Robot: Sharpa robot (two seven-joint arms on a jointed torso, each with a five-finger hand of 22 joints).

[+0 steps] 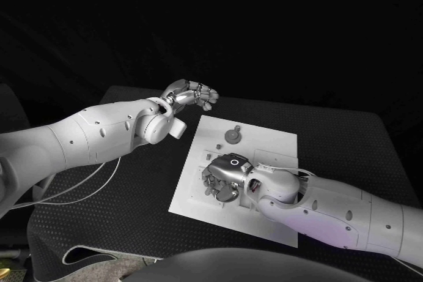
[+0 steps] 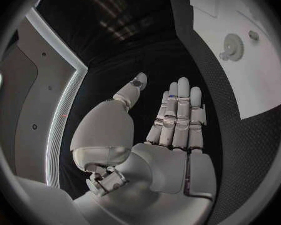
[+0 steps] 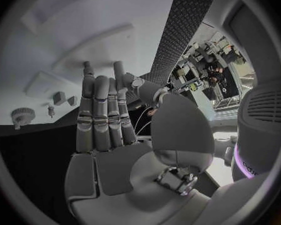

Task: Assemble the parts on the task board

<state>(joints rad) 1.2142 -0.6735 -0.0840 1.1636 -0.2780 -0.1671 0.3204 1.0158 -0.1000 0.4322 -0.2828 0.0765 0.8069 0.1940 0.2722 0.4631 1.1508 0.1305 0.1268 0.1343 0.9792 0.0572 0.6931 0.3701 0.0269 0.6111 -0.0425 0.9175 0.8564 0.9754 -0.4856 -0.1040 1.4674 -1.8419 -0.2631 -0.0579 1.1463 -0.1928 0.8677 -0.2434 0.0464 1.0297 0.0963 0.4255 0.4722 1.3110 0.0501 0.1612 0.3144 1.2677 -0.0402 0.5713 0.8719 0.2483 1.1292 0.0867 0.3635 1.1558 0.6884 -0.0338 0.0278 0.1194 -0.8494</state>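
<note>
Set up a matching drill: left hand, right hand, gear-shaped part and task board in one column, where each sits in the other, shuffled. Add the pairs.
Things:
1. left hand
2. right hand
3. gear-shaped part
4. task board

Places:
A. lies on the board's far half, untouched
B. over the board's near half, fingers clear of it
C. off the board, above the black table beyond its far corner
D. flat on the black table, mid-scene

Pairs: 1-C, 2-B, 3-A, 4-D
</note>
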